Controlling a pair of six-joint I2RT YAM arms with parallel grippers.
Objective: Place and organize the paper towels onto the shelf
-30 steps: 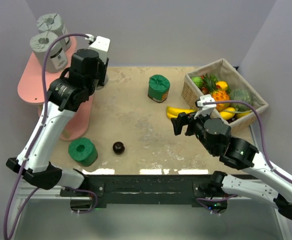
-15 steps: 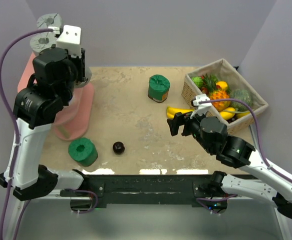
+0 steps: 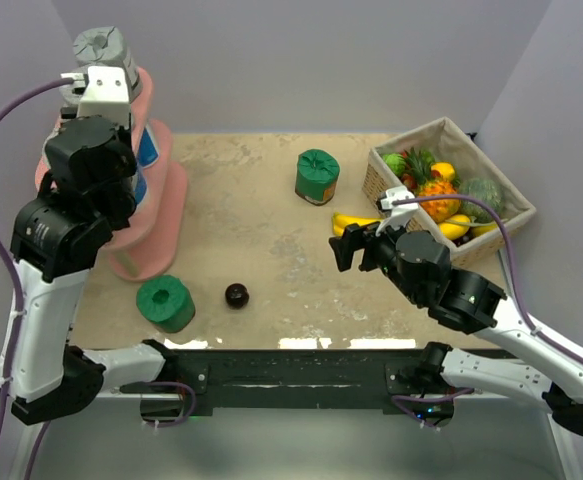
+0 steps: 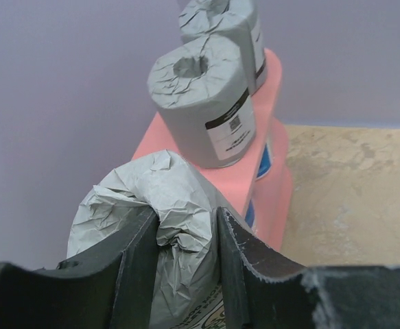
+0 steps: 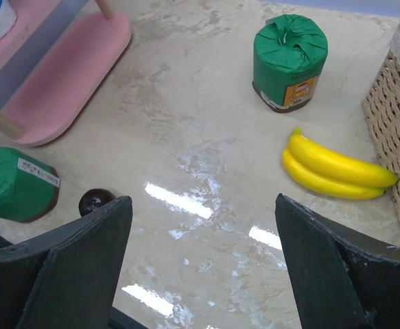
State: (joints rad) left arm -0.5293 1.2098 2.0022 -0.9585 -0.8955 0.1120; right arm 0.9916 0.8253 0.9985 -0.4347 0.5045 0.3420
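Note:
My left gripper (image 4: 186, 236) is shut on a crumpled grey paper towel roll (image 4: 162, 195) and holds it above the near end of the shelf's top pink board (image 4: 248, 171). Two more grey rolls (image 4: 200, 103) (image 4: 224, 27) stand on that board. A white-and-blue roll (image 3: 151, 150) shows under the top board. One green roll (image 3: 317, 177) stands mid-table, and another green roll (image 3: 166, 303) lies near the shelf's lower board (image 3: 161, 235). My right gripper (image 5: 203, 202) is open and empty above the table, near the bananas.
A small dark ball (image 3: 236, 295) lies beside the near green roll. Bananas (image 3: 356, 222) lie next to a wicker fruit basket (image 3: 496, 235) at the right. My left arm (image 3: 71, 210) stands over the shelf and hides one grey roll in the top view.
My left arm has swung left and up with the grey roll, from beside the shelf to over its top board. My right gripper has edged slightly left.

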